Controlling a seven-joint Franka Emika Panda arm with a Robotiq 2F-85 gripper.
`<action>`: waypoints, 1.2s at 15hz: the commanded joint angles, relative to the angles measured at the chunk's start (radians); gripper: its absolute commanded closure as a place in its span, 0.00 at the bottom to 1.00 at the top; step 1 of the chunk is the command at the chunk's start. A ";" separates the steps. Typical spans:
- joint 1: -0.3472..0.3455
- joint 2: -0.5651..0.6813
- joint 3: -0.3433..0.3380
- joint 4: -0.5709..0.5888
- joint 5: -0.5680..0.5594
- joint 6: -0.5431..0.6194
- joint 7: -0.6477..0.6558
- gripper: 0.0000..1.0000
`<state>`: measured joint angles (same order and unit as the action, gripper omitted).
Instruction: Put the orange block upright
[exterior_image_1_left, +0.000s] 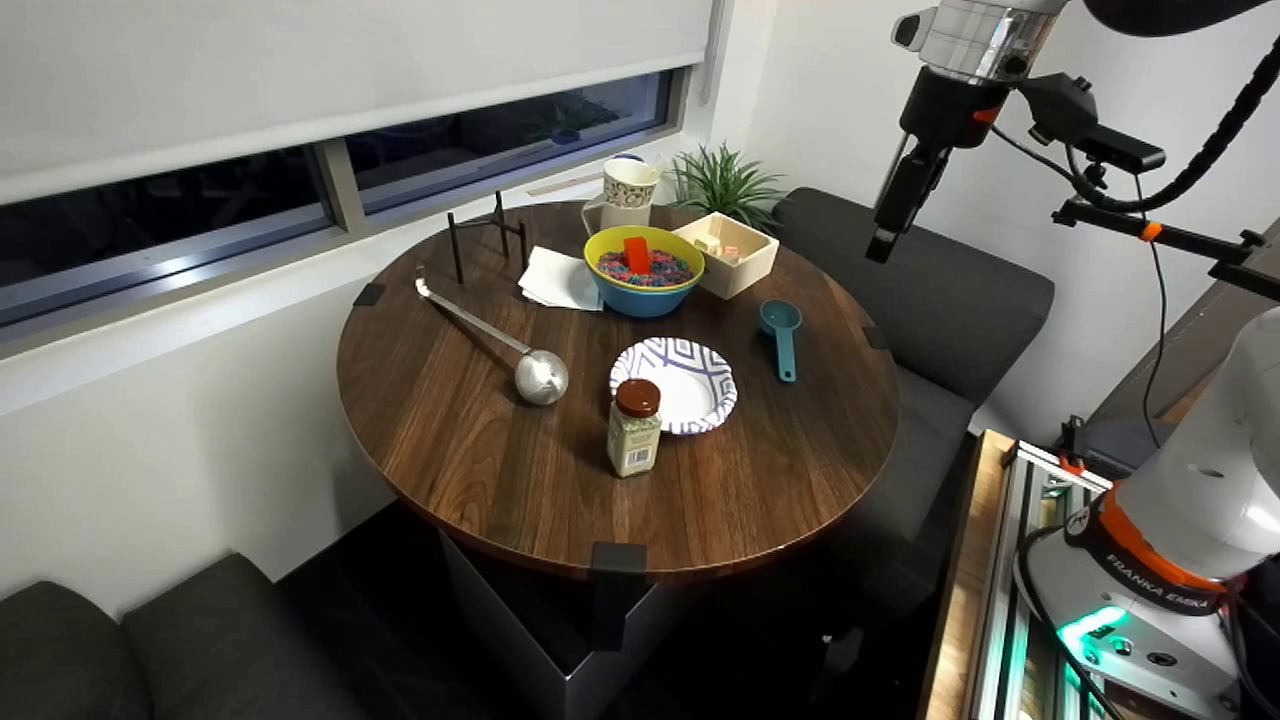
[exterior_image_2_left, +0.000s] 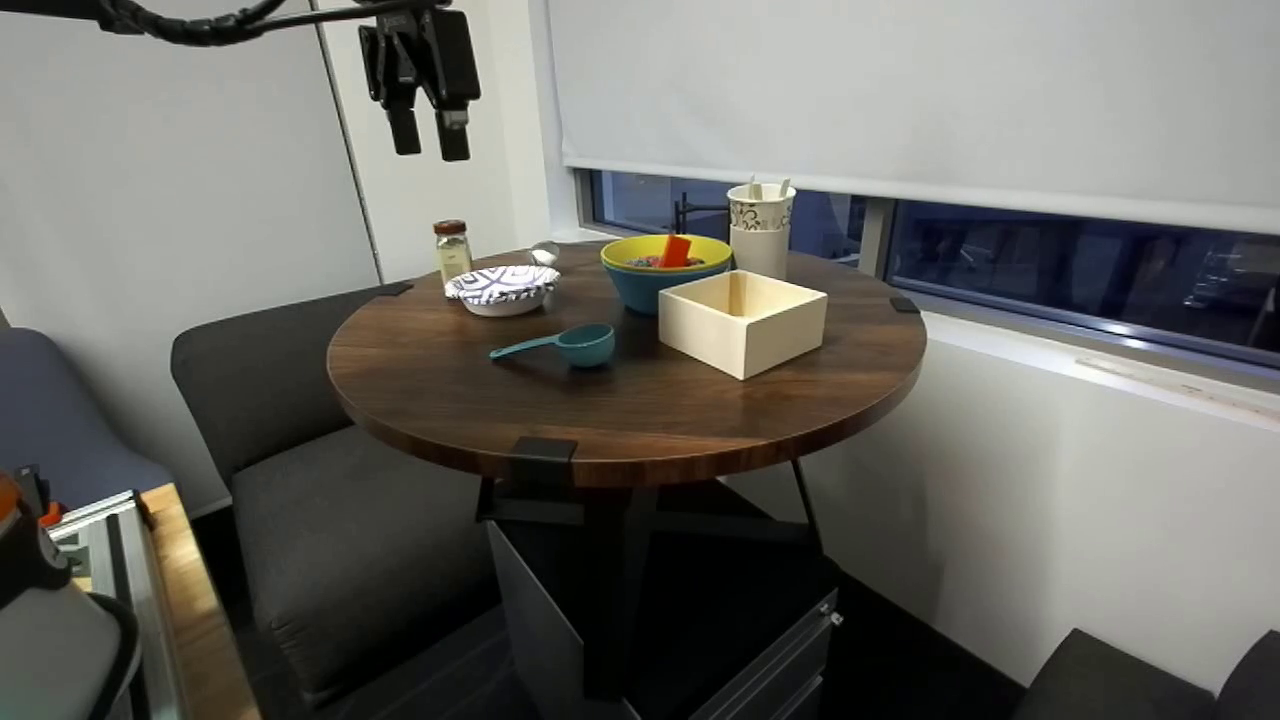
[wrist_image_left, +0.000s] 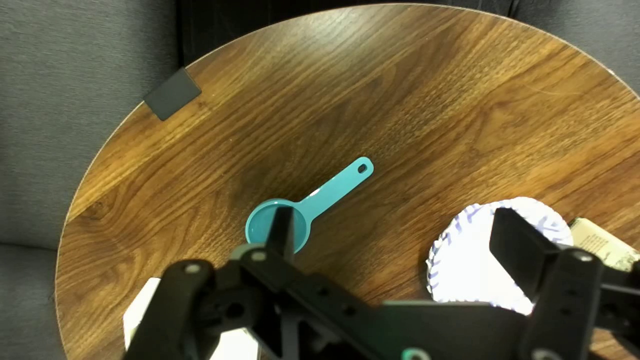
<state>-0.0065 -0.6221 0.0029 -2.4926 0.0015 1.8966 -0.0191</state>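
The orange block (exterior_image_1_left: 637, 255) is a small orange-red piece in the yellow-rimmed bowl (exterior_image_1_left: 603, 243). It rests among multicoloured bits (exterior_image_1_left: 668, 268), with its upper part above them. It also shows in an exterior view (exterior_image_2_left: 676, 250), where it leans to one side; its lower end is hidden. My gripper (exterior_image_2_left: 430, 150) is open and empty, high above the table and well away from the bowl. In the wrist view the gripper's fingers (wrist_image_left: 400, 232) are wide apart, over the teal scoop (wrist_image_left: 332, 195) and the patterned paper bowl (wrist_image_left: 470, 255). The orange block is out of the wrist view.
A wooden box (exterior_image_2_left: 745, 330) with small pale pieces stands beside the yellow-rimmed bowl. A patterned cup (exterior_image_1_left: 628, 190), white napkins (exterior_image_1_left: 560, 278), a black stand (exterior_image_1_left: 488, 222), a ladle (exterior_image_1_left: 541, 377) and a spice bottle (exterior_image_1_left: 634, 435) are also on the round table (exterior_image_1_left: 480, 470).
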 joint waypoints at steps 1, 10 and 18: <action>0.003 0.000 -0.003 0.002 -0.002 -0.003 0.002 0.00; 0.022 0.064 -0.013 0.048 0.041 0.016 -0.008 0.00; 0.004 0.389 0.044 0.350 0.068 -0.028 0.235 0.00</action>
<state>0.0171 -0.3967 0.0201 -2.2919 0.0631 1.9099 0.0910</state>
